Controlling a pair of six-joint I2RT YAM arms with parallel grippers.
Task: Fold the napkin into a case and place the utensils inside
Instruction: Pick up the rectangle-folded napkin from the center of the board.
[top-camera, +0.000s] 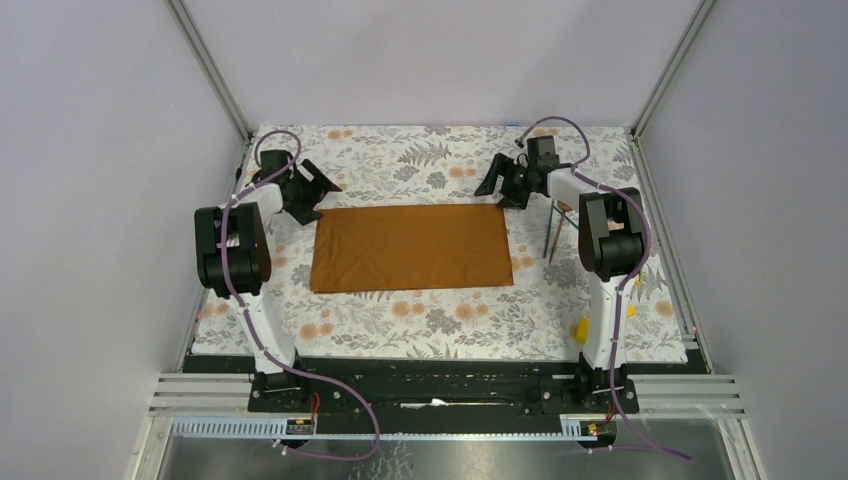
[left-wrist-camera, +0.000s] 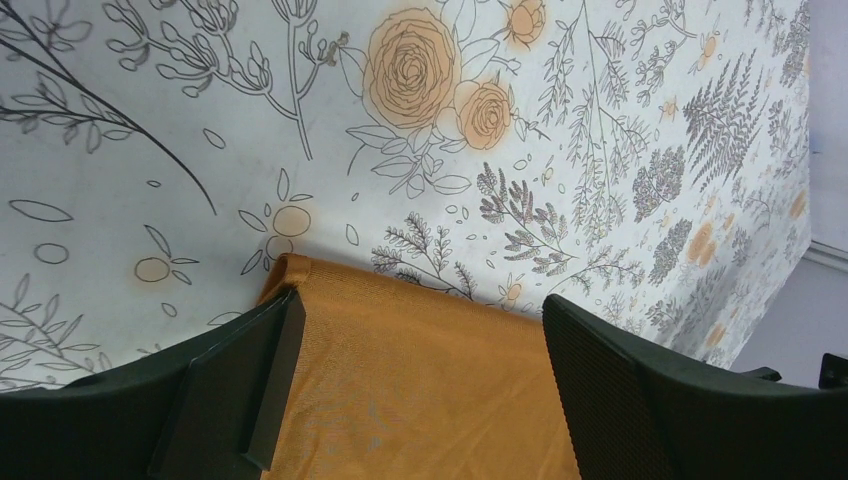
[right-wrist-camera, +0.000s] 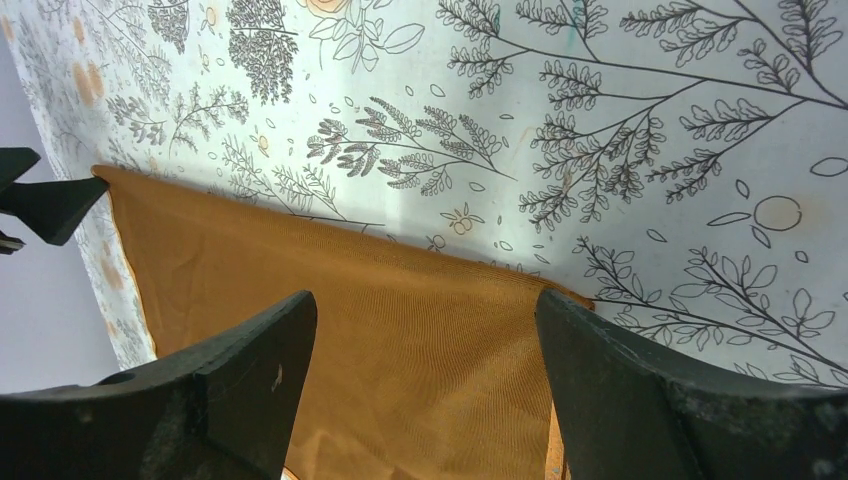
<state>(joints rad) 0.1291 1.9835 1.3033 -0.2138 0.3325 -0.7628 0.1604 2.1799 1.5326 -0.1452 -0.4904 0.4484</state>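
Since both pincers stand spread wide with nothing between their pads, the left gripper (left-wrist-camera: 420, 305) and the right gripper (right-wrist-camera: 425, 300) each hover over a far corner of the napkin (top-camera: 410, 248), which lies flat beneath and between them. It looks thin, limp and probably slick, so pinch the very corners. The utensils (top-camera: 552, 236) lie outboard of the right gripper.

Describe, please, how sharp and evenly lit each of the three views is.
Top external: evenly lit and sharp, with only soft shadows and no glare on the napkin. Left wrist: the tablecloth print and the napkin weave are crisp, but the left gripper is nearly black, showing little detail. Right wrist: the weave is sharp, and the right gripper is equally dark.
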